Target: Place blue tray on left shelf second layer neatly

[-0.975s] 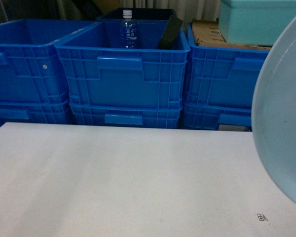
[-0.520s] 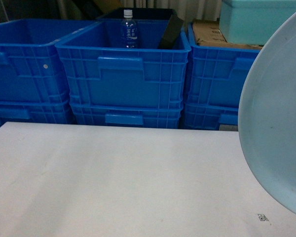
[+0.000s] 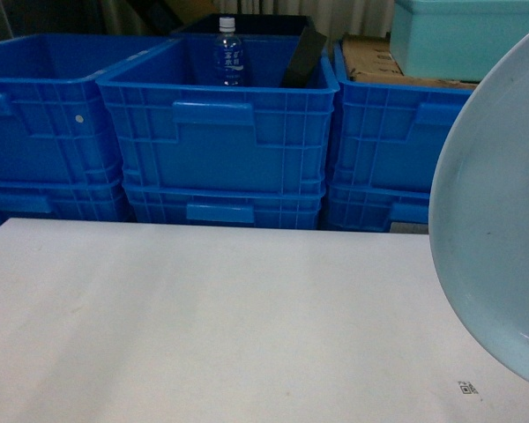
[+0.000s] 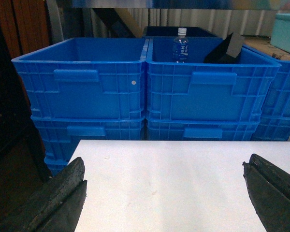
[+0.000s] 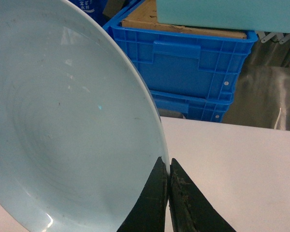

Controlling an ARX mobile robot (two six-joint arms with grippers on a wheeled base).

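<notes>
The pale blue tray [image 3: 502, 229] is held up on edge at the right of the head view, above the white table [image 3: 212, 326]. In the right wrist view the blue tray [image 5: 63, 121] fills the left half, and my right gripper [image 5: 168, 162] is shut on its rim. My left gripper [image 4: 164, 166] stands open over the table [image 4: 174, 179], its dark fingers [image 4: 63, 193] wide apart with nothing between them. The left shelf is out of view.
Stacked deep-blue crates [image 3: 220, 123] line the far side of the table. The middle crate holds a water bottle [image 3: 228, 53] and a black block [image 3: 304, 57]. A pale blue rectangular box [image 3: 458, 35] sits on cardboard atop the right crate [image 5: 193, 63].
The tray moved a little left in the head view between the first two frames, then shifted very slightly back right. The left gripper's earlier state is not shown.
</notes>
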